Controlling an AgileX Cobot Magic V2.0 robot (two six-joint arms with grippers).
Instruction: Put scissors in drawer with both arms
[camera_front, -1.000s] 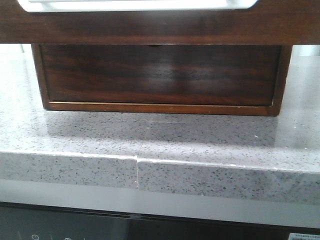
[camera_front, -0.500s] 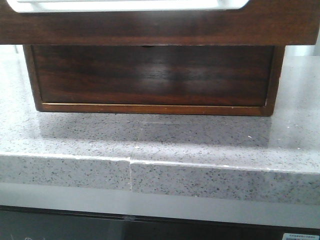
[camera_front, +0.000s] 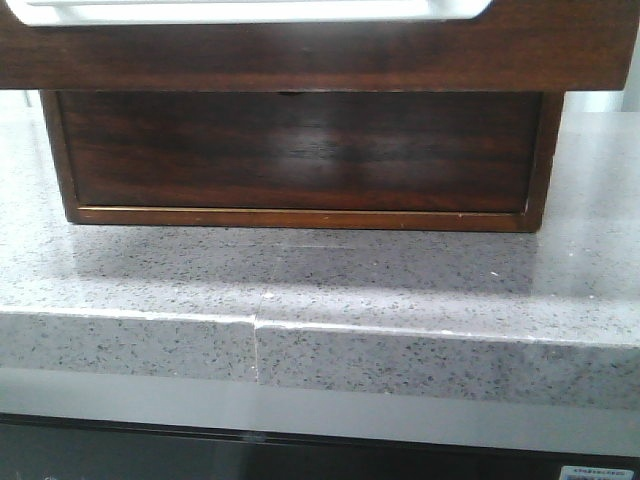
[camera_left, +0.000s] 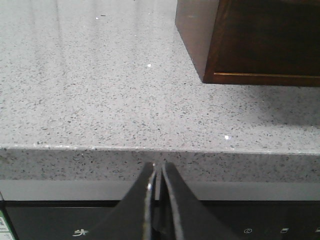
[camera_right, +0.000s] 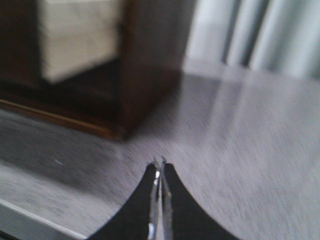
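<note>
Drawer (camera_front: 300, 45) — dark, glossy wood, white lining.

Speckled grey stone countertop (camera_front: 400, 290) fills the lower frame, seam (camera_front: 256, 350) down its front edge; dark wooden chest (camera_front: 300, 215) sits across the top.

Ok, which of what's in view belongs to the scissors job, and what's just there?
Job: drawer, pulled out; left gripper, shut; right gripper, shut. No scissors in view.
Just there: wooden chest, stone countertop, curtain.
</note>
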